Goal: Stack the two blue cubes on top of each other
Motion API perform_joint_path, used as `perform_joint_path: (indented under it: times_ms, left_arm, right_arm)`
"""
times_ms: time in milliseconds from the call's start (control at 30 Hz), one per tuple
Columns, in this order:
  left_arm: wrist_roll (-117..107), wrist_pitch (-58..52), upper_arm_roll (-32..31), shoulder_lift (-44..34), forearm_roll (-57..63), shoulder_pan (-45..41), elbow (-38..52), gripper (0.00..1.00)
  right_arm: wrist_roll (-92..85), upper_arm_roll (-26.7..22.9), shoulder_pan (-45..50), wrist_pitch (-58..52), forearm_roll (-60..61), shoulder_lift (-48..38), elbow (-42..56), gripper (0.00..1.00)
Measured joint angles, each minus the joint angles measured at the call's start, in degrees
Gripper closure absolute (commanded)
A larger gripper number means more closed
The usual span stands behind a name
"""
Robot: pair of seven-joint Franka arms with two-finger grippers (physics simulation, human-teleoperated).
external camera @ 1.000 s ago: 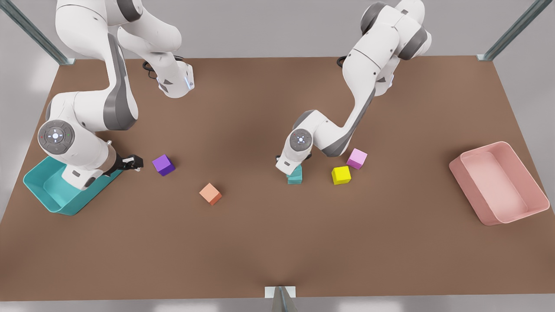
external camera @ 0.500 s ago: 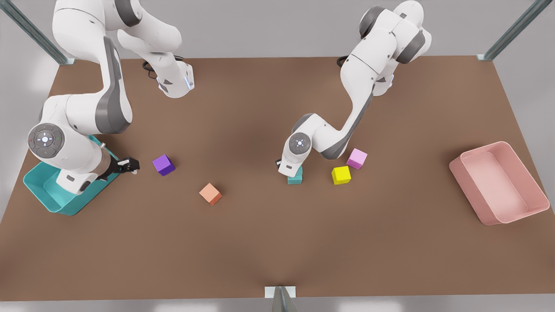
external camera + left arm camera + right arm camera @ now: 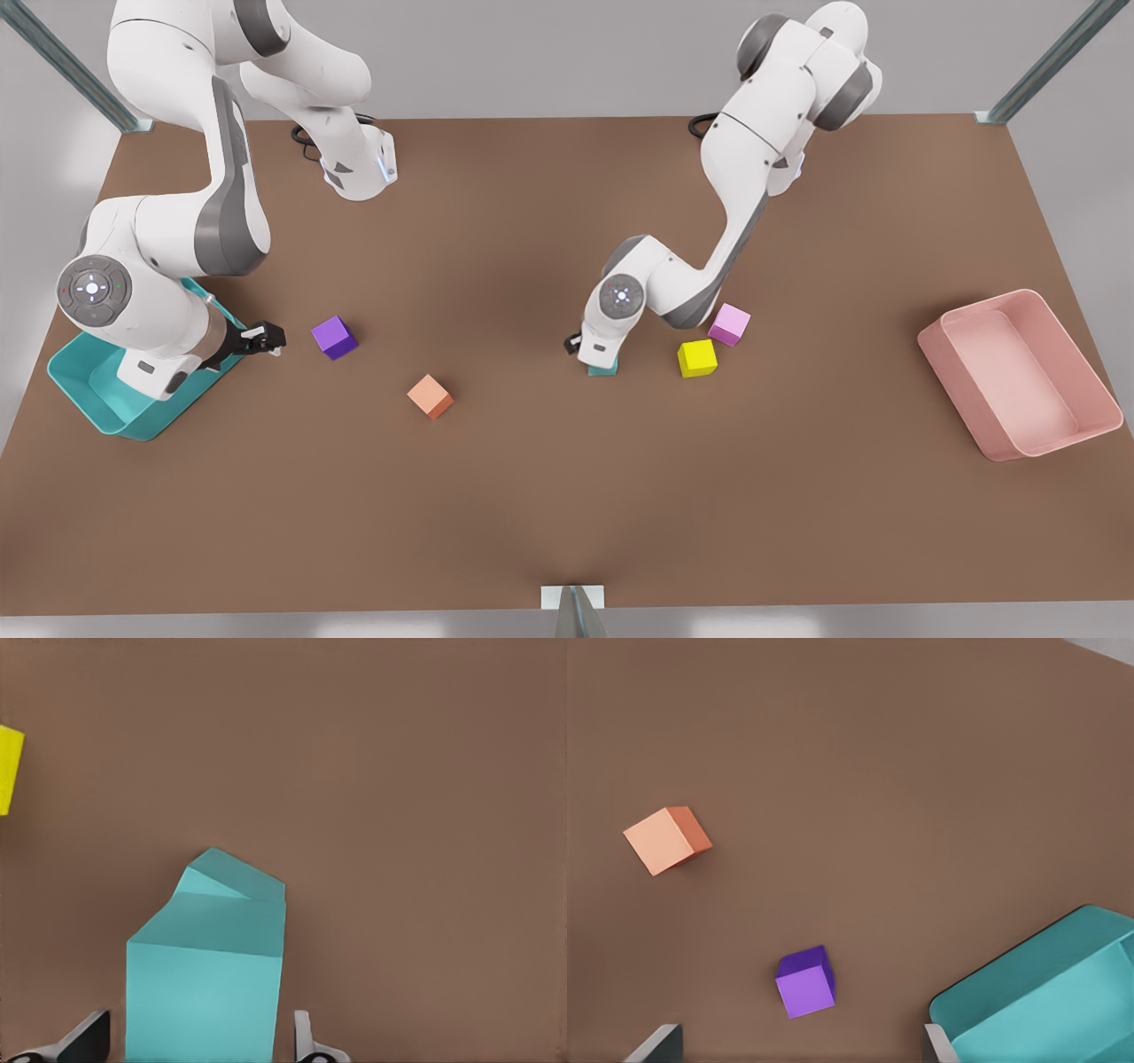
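Note:
The two blue cubes are teal and sit together near the table's middle. In the left wrist view the upper cube (image 3: 204, 992) rests on the lower cube (image 3: 239, 881), which is turned at an angle beneath it. My left gripper (image 3: 197, 1041) is open around the upper cube, with a small gap at each finger. In the front view this gripper (image 3: 597, 354) hides most of the teal cubes (image 3: 605, 370). My right gripper (image 3: 262, 338) waits open and empty at the front view's left, next to the purple cube (image 3: 334, 337).
A yellow cube (image 3: 697, 358) and a pink cube (image 3: 729, 323) lie just right of the stack. An orange cube (image 3: 430, 396) sits left of centre. A teal bin (image 3: 97, 403) lies under the right arm, and a pink bin (image 3: 1019, 372) stands at the far right.
The left gripper has shifted slightly toward the front view's right, covering more of the teal cubes. The right arm drew back a little toward the teal bin, then held still.

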Motion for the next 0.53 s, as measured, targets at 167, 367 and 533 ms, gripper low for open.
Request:
perform_joint_path:
  times_ms: [167, 367, 533]
  left_arm:
    - [-0.7, -14.8, -2.6, -9.4, 0.4, 5.7, 12.7, 0.00]
    - [11.0, -33.9, 3.7, -22.2, 7.4, 21.2, 11.0, 0.00]
    - [23.9, -40.8, 8.9, -23.0, 6.7, 21.4, 11.5, 0.00]
  right_arm:
    - [-0.3, 0.1, 0.1, 0.0, 0.0, 0.0, 0.0, 0.00]
    - [-0.5, -0.2, 0.2, -0.7, -0.8, -1.4, 0.1, 0.00]
    - [-0.7, -1.5, 0.0, -3.0, -2.9, -4.5, 1.4, 0.00]
